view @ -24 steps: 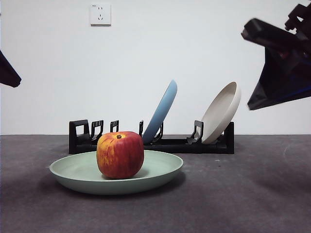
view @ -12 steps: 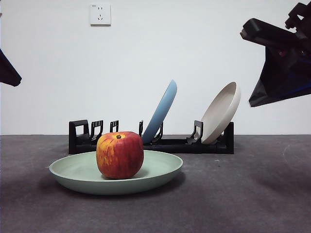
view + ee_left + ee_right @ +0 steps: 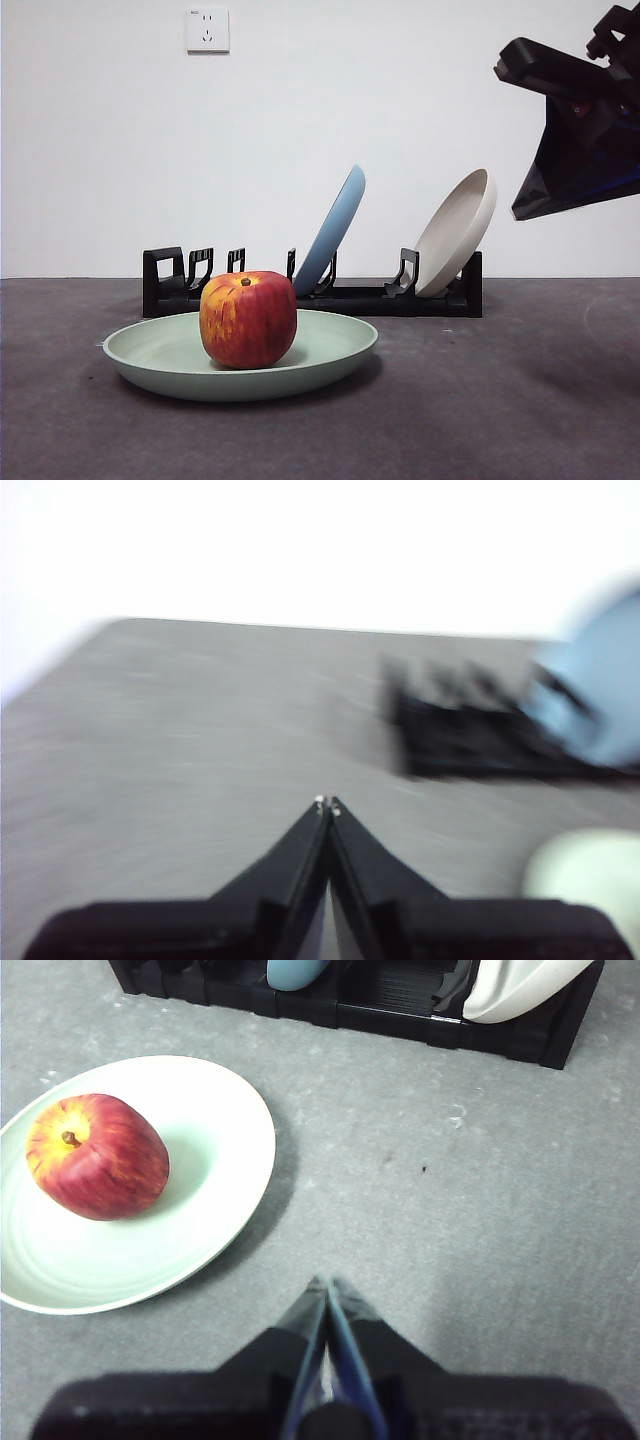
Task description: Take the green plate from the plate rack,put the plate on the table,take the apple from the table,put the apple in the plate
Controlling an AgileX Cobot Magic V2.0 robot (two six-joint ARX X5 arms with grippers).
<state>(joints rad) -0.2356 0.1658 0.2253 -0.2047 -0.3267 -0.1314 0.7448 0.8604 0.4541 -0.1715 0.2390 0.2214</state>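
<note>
Even, bright light and soft shadows under the green plate (image 3: 240, 360); the left wrist view is motion-blurred.

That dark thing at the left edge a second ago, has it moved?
Yes. It has left the front view, away from the wall socket, beyond the left edge.

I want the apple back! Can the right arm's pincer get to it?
Probably yes: the round red apple sits uncovered on the pale green plate, nothing between it and the shut right pincer.

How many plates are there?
3. The green plate lies on the table with the apple on it. The light blue plate and the cream-white plate lean in the plate rack.
</note>
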